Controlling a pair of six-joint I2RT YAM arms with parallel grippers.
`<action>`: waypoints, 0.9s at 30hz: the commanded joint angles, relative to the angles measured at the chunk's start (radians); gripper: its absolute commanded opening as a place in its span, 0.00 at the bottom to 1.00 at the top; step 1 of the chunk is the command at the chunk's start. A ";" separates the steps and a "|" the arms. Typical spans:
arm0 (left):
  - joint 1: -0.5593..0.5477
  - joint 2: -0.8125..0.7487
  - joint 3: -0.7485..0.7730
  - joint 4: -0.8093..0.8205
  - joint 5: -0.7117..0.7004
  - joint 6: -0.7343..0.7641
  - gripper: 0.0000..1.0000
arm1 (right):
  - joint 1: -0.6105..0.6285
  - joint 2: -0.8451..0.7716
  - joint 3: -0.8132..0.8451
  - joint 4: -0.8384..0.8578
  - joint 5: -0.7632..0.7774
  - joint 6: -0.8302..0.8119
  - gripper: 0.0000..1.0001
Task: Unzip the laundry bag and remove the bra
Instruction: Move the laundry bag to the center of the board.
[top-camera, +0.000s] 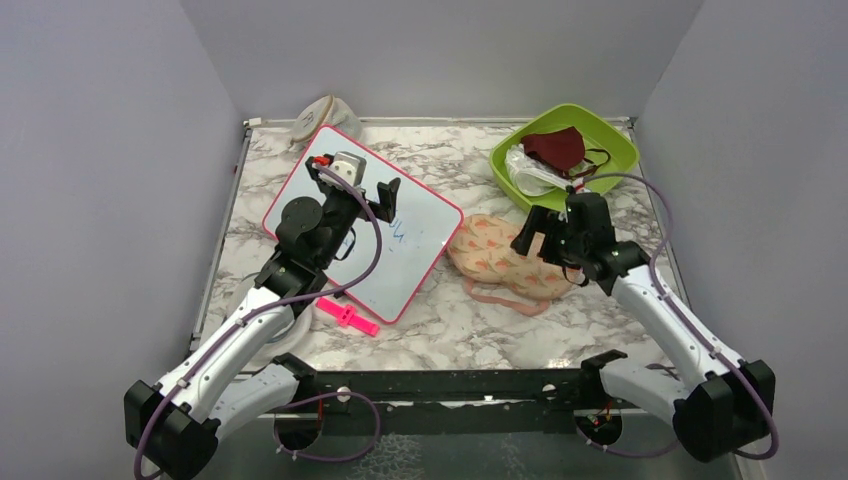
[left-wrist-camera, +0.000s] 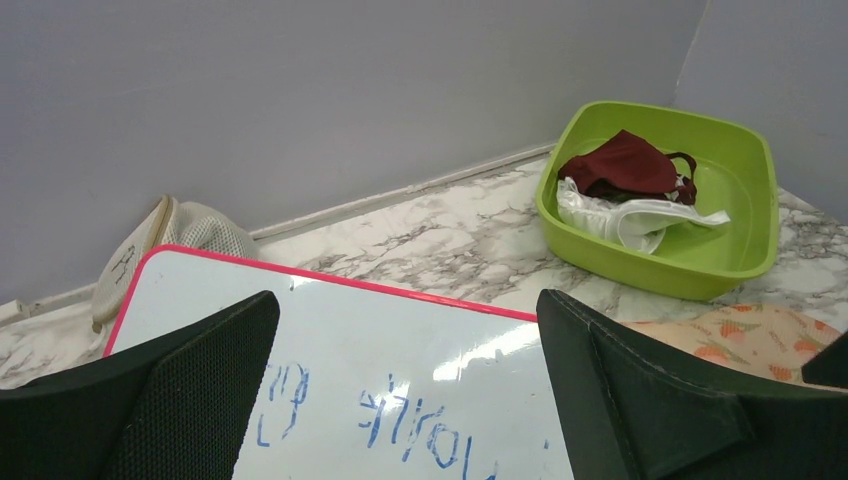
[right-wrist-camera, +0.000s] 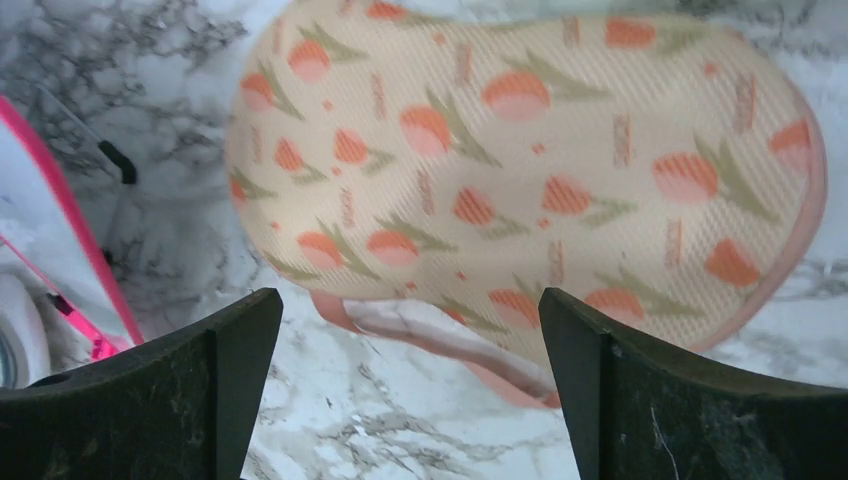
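On the marble table (top-camera: 470, 330), just right of the whiteboard (top-camera: 420, 235), the laundry bag (top-camera: 495, 255) lies flat, printed side up. The right gripper (top-camera: 540, 238) hovers just above it, fingers spread wide and holding nothing. The left gripper (left-wrist-camera: 408, 325) hangs over the whiteboard, equally wide open and empty.

Laundry bag (top-camera: 495, 252) right of whiteboard (top-camera: 428, 248), before basin (top-camera: 608, 140)

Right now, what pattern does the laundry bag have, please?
The laundry bag: peach, orange-red floral prints; right wrist view.
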 joint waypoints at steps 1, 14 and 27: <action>-0.009 -0.015 0.013 0.011 -0.014 -0.010 0.98 | 0.000 0.126 0.110 0.068 -0.094 -0.097 1.00; -0.009 0.008 0.013 0.010 0.001 -0.018 0.98 | 0.105 0.466 0.110 0.322 -0.312 -0.114 0.83; -0.015 0.018 0.024 0.000 0.012 -0.026 0.98 | 0.074 -0.119 -0.056 -0.152 0.050 0.145 0.98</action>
